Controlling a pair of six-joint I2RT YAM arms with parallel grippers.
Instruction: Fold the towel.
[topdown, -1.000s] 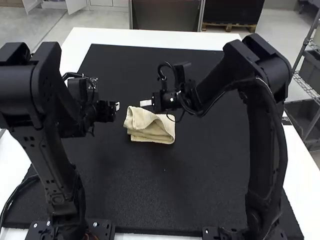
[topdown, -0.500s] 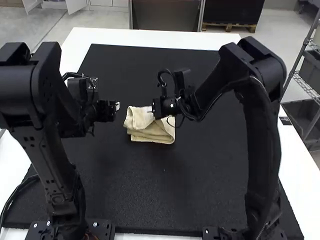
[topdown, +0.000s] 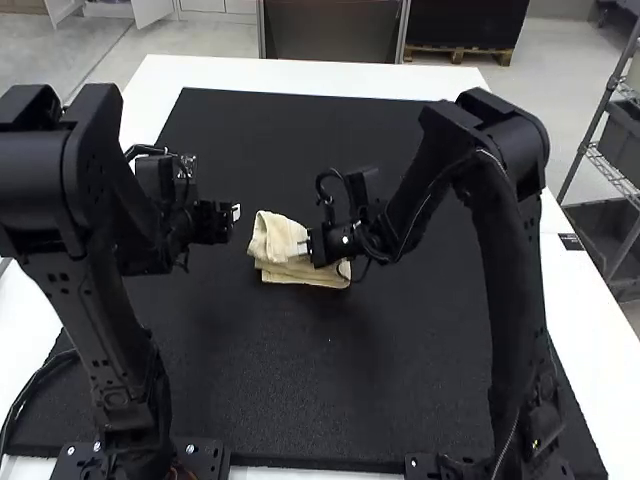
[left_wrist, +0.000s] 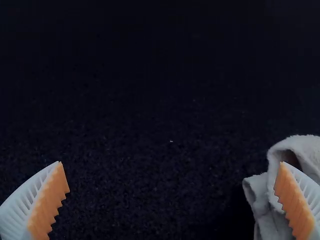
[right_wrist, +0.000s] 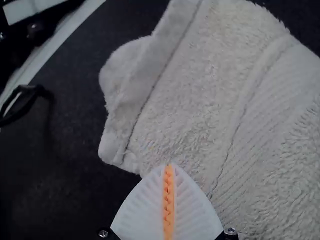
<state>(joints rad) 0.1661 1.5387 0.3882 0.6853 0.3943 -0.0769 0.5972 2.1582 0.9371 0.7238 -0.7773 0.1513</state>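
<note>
Your cream terry towel (topdown: 272, 238) lies folded and rumpled mid-mat, the black fabric mat (topdown: 330, 385) stretching well past its edges. Your right gripper (topdown: 301, 249) is at the towel, fingers together; your left gripper (topdown: 237, 212) sits beside it, fingers spread. The right wrist view adds stitched seams (right_wrist: 159, 79).

See the towel (topdown: 275, 240) on the mat (topdown: 330, 400), and the table (topdown: 300, 75) under both, extending behind the towel. See the left gripper (topdown: 236, 212) just left of the towel and slightly behind its middle, apart from it. See the right gripper (topdown: 303, 247) at the towel's middle, with the right arm (topdown: 500, 300) off to the towel's right. See the left arm (topdown: 110, 350) to the towel's left.
</note>
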